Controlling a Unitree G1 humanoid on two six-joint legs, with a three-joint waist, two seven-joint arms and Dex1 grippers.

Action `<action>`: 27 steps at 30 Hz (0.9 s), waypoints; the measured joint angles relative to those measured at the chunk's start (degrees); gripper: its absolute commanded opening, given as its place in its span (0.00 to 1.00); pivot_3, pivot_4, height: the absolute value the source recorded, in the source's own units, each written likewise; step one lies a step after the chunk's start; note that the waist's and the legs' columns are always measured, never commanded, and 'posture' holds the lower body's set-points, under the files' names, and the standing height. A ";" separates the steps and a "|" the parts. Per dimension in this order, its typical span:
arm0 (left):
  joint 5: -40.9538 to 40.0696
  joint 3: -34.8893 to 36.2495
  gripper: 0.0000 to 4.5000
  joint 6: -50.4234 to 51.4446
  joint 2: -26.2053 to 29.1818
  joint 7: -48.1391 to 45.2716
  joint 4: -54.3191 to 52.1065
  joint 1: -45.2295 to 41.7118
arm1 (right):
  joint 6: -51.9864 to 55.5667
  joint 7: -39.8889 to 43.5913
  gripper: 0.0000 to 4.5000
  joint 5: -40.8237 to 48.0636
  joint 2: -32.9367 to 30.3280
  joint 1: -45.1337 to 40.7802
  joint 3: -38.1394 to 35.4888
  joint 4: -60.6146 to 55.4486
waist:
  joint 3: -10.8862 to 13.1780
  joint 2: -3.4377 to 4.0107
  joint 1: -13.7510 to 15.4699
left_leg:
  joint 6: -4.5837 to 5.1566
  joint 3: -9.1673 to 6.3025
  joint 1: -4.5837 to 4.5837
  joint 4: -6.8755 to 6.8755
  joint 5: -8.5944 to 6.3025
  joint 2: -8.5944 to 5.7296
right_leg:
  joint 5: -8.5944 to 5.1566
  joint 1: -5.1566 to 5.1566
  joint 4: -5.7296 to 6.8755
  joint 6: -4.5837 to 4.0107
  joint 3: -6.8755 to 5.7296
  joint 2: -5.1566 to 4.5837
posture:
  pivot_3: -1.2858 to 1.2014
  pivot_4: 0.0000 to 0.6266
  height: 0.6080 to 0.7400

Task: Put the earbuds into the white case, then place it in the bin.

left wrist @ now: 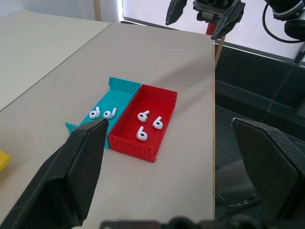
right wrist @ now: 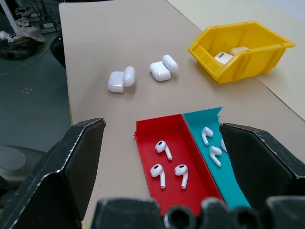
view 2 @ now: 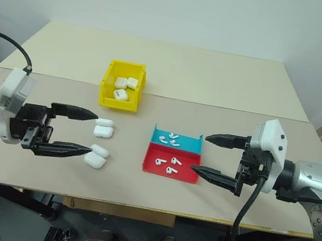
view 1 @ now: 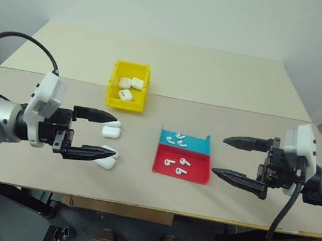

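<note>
Desk (view 1: 230, 76) beige. Left gripper (view 1: 109, 135) jaws apart, white cases (view 1: 112, 129) between tips. Right gripper (view 1: 224, 156) jaws apart, just beside earbuds (view 1: 179, 161) tray (view 1: 200, 175). Bin (view 1: 113, 97) beyond left gripper.

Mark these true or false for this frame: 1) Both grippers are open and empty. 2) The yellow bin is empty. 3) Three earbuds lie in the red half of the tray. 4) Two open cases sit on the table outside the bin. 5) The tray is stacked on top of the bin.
1) Both the left gripper and the right gripper are open and empty. True.
2) The bin is empty. False: it holds white cases.
3) Three earbuds lie in the red half of the tray. True.
4) Two open cases sit on the table outside the bin. True.
5) The tray is stacked on the bin. False: it lies flat on the table, apart from the bin.
</note>
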 measured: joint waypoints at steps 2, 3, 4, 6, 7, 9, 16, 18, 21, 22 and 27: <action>-0.05 0.05 1.00 0.16 0.00 0.12 0.00 0.00 | 0.00 0.00 0.99 0.00 0.00 0.00 0.00 0.00 | 0.00 0.00 0.00 | 0.00 0.00 0.00 0.00 0.00 0.00 | 0.00 0.00 0.00 0.00 0.00 0.00 | 0.52 0.24 1.00; -0.44 0.19 1.00 0.63 0.00 0.42 0.00 0.00 | 0.00 0.00 0.99 -0.01 0.00 -0.01 0.00 0.00 | 0.00 0.00 0.00 | 0.00 0.00 0.00 0.00 0.00 0.00 | 0.00 0.00 0.00 0.00 0.00 0.00 | 0.52 0.24 1.00; -1.32 0.38 1.00 1.44 -0.01 0.89 0.00 -0.02 | 0.00 0.01 0.99 -0.02 0.00 -0.01 0.00 0.01 | 0.00 0.00 0.00 | 0.00 0.00 0.00 0.00 0.00 0.00 | 0.00 0.00 0.00 0.00 0.00 0.00 | 0.52 0.24 1.00; -2.16 0.55 1.00 2.31 0.07 1.20 0.00 -0.02 | 0.00 -0.01 0.99 -0.04 0.00 -0.02 0.00 0.03 | 0.00 0.00 -0.01 | 0.00 0.00 0.00 0.00 0.00 0.00 | 0.00 0.00 0.00 0.00 0.00 0.00 | 0.52 0.24 1.00; -2.23 0.58 1.00 2.39 0.45 1.02 0.00 0.01 | 0.00 -0.08 0.99 -0.07 0.00 -0.07 0.01 0.04 | 0.00 0.00 -0.01 | 0.00 0.00 0.00 0.00 0.00 0.00 | 0.00 0.00 0.00 0.00 0.00 0.00 | 0.52 0.24 1.00; -2.22 0.92 1.00 2.68 1.76 0.61 -0.03 0.33 | 0.00 -0.24 0.99 -0.17 0.03 -0.17 0.02 0.06 | 0.00 0.00 -0.01 | 0.00 0.00 0.00 0.00 0.00 0.00 | 0.00 0.00 0.00 0.00 0.00 0.00 | 0.52 0.24 1.00; -2.17 1.33 1.00 12.68 7.63 10.50 -3.01 -1.08 | 0.00 -1.27 0.99 -1.05 0.66 -1.31 0.90 0.50 | 0.01 -0.02 -0.03 | 0.00 -0.01 0.00 0.00 0.00 0.00 | -0.05 -0.02 0.01 0.09 0.00 0.00 | 0.52 0.24 1.00; -4.46 0.74 1.00 21.07 11.85 15.40 -4.21 -3.92 | 0.04 -1.51 0.99 -1.00 0.64 -1.80 0.90 0.45 | 0.02 -0.04 -0.05 | 0.00 -0.03 -0.01 0.00 0.00 0.01 | -0.12 -0.02 0.03 0.20 0.00 0.00 | 0.52 0.24 1.00; -9.36 -2.27 1.00 35.90 15.74 22.70 -5.18 -12.56 | 0.47 -2.28 0.99 -0.96 0.51 -0.90 0.46 0.11 | 0.03 -0.05 0.23 | 0.00 -0.03 -0.03 -0.01 0.00 -0.02 | -0.19 -0.01 0.01 0.32 -0.01 -0.02 | 0.52 0.24 1.00; -10.75 -2.98 1.00 39.30 15.54 24.67 -5.24 -14.96 | 0.55 -2.45 0.99 -0.95 0.48 -0.42 0.29 -0.16 | 0.03 -0.05 0.26 | 0.00 -0.03 -0.01 -0.01 0.00 -0.02 | -0.21 0.00 0.00 0.36 -0.01 -0.02 | 0.52 0.24 1.00; -20.80 -9.00 1.00 53.59 13.52 37.14 -1.45 -24.25 | 1.05 -3.75 0.99 -0.89 0.33 0.80 -0.21 -1.18 | 0.02 -0.07 -0.17 | 0.00 -0.04 0.01 -0.01 0.00 -0.02 | -0.19 -0.02 0.07 0.32 0.01 0.01 | 0.52 0.24 1.00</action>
